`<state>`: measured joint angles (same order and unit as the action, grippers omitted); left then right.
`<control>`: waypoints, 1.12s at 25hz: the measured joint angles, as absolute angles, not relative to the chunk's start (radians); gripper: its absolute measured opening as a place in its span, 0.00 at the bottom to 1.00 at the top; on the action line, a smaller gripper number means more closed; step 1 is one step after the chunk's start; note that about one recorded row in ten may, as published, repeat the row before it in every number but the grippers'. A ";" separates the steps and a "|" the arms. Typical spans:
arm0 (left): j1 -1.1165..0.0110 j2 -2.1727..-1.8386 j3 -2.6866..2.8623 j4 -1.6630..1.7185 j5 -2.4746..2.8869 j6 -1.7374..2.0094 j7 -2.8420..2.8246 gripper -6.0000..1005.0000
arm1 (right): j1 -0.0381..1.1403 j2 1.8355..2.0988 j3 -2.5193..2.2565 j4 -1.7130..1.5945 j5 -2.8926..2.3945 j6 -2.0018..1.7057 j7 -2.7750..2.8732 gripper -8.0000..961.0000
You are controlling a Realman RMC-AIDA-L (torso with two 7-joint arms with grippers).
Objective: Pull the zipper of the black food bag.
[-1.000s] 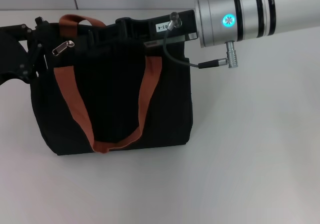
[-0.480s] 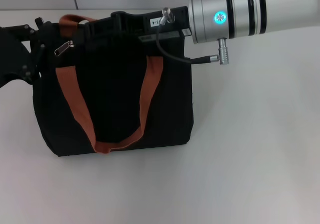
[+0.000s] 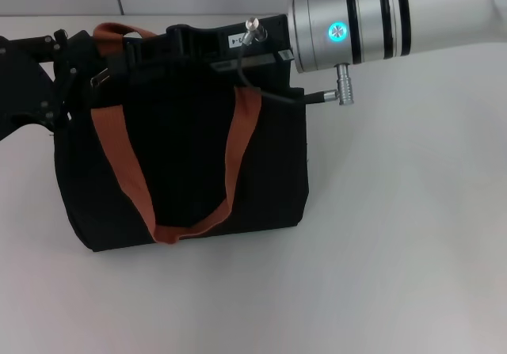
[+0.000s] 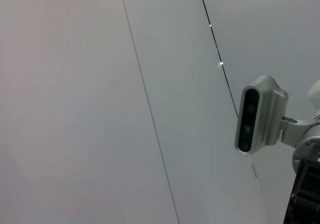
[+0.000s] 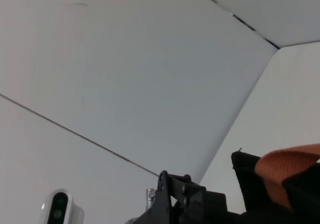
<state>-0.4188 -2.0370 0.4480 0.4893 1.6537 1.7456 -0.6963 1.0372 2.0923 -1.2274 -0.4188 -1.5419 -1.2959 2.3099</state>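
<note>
Head view: black food bag [image 3: 182, 164] stands on the white desk [image 3: 396, 251], soft matte fabric, roughly square, w/ 2 brown-orange webbing straps [image 3: 119, 164]. Left gripper [image 3: 67, 77] sits at the bag's top left corner beside the zipper [image 3: 101, 78], a small metal tab; right gripper [image 3: 178, 41] reaches over the top edge. We cannot tell the fingers' state on either. Risk, we reckon: limp fabric bunches and the tab slips or jams, or the bag tips

Left wrist view: only plain wall and a silver camera [image 4: 257, 114]

Right wrist view: strap and a black bag corner [image 5: 247, 176], wall beyond
</note>
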 joint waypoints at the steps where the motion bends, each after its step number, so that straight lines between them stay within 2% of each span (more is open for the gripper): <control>1: -0.419 -2.037 0.448 0.489 1.654 1.746 -0.696 0.01 | 1.039 2.092 -1.231 -0.417 -1.541 -1.294 2.310 0.47; 28: -0.411 -2.043 0.446 0.485 1.633 1.755 -0.673 0.01 | 0.997 2.092 -1.312 -0.373 -1.370 -1.279 2.313 0.47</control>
<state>-0.4112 -2.0432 0.4464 0.4852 1.6328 1.7548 -0.6726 0.9972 2.0924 -1.3119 -0.3728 -1.3699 -1.2788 2.3126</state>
